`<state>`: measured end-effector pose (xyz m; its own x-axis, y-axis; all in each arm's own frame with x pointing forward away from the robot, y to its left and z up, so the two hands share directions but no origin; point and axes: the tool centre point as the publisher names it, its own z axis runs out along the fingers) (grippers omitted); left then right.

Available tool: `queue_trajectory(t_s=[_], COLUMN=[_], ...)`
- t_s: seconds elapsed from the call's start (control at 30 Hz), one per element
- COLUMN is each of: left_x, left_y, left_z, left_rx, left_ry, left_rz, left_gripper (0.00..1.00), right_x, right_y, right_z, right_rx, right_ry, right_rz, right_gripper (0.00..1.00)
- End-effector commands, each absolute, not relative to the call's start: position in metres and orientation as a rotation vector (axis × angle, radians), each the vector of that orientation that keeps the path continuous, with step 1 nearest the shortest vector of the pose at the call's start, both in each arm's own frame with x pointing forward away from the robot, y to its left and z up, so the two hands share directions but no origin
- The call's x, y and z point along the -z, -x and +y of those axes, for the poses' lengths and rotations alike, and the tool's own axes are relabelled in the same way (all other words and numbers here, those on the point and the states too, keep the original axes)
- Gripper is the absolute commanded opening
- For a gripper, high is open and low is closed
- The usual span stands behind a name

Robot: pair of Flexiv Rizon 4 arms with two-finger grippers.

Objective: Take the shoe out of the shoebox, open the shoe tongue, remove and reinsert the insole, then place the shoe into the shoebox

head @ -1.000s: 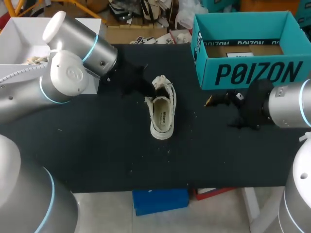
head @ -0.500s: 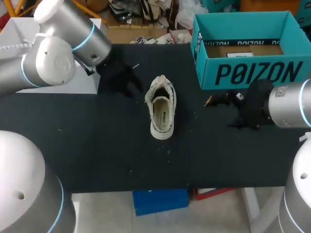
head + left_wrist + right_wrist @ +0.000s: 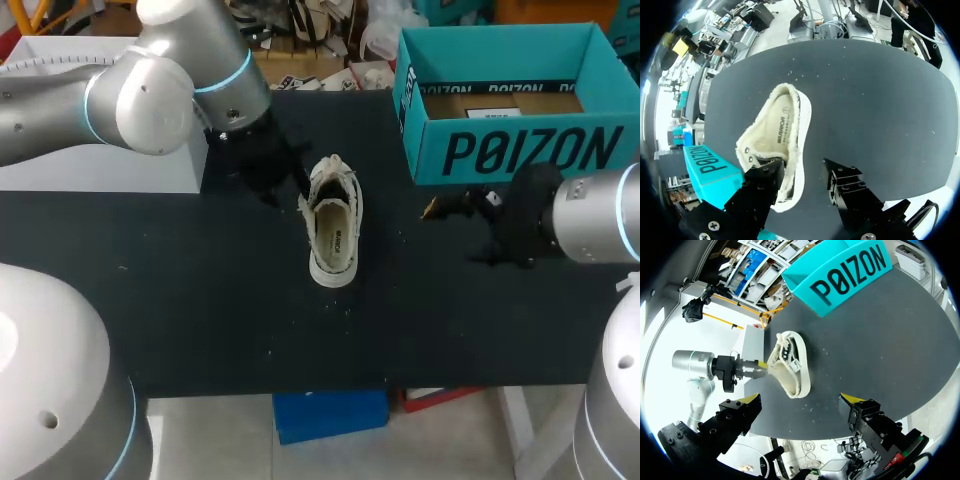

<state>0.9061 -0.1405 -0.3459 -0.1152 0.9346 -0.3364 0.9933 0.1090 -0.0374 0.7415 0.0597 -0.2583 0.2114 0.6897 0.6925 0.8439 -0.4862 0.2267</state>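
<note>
A pale low shoe (image 3: 333, 240) is seen standing on its sole near the middle of the dark bench (image 3: 200, 310), outside the box. Its laced end is turned toward the far edge of the bench and its heel toward the near edge. The mouth of the shoe is spread wide, and the insole (image 3: 781, 125) is seen lying flat inside it.

The teal shoebox (image 3: 520, 150) is set at the far right corner of the bench with its top open, well apart from the shoe. A brown floor is seen inside it.

The left pincer (image 3: 802, 172) is held at the laced end of the shoe, on the shoe's left side. Its fingers (image 3: 760, 185) are spread apart. One is placed over the laced end by the eyelets, while the other is held over bare bench beside the shoe and clear of it. The shoe's side wall is thus found between the two fingers, but it is not clamped. Whether the first finger actually presses on the shoe cannot be told.

The right pincer (image 3: 800, 401) is held high over the bench in front of the shoebox, to the right of the shoe and well apart from it. Its yellow-tipped fingers are spread wide toward the shoe, and nothing is held between them.
</note>
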Motion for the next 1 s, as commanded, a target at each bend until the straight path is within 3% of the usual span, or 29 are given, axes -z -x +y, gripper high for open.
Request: queue_trajectory(t_s=[0.03,0.83,1.0], left_x=[0.354,0.405,0.414], left_y=[-0.909,-0.915,-0.92], left_z=[-0.151,-0.164,-0.168], left_rx=[0.3,0.142,0.116], left_ry=[-1.976,-2.129,-2.149], left_rz=[2.175,2.115,2.109], left_gripper=[0.49,0.48,0.27], right_x=[0.258,0.258,0.258], right_y=[-0.742,-0.742,-0.742], right_z=[0.06,0.06,0.06], right_rx=[1.134,1.134,1.134], right_ry=[2.279,2.279,2.279], right_rz=[-1.468,-1.468,-1.468], right_gripper=[1.0,1.0,1.0])
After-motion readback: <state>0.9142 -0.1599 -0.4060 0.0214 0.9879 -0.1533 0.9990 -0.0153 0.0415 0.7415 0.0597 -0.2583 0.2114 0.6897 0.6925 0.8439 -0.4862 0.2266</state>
